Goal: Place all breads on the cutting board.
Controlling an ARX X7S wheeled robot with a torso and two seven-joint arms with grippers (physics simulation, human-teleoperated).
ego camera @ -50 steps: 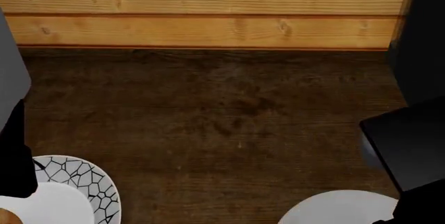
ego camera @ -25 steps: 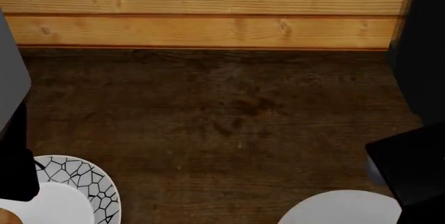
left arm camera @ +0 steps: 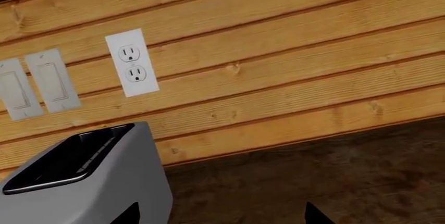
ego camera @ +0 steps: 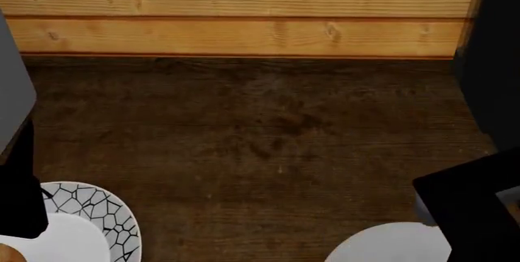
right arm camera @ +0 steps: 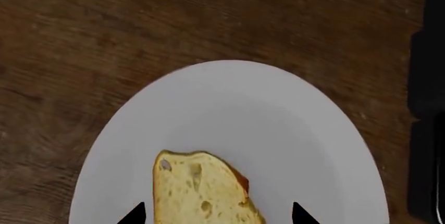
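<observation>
Right arm [ego camera: 475,213] shifted inward over white plate [right arm camera: 230,130], bread slice [right arm camera: 201,190] between spread right pincer [right arm camera: 217,214] tips

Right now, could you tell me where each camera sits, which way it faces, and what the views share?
Left wrist view: on the left arm, facing the plank wall with an outlet, over a grey toaster; two dark fingertips show.
Head view: on the head, looking down on the dark countertop; both arms show dark at the sides.
Right wrist view: on the right arm, looking down on the bread slice on a white plate; two fingertips show.
Shared: that plate also appears in the head view.
</observation>
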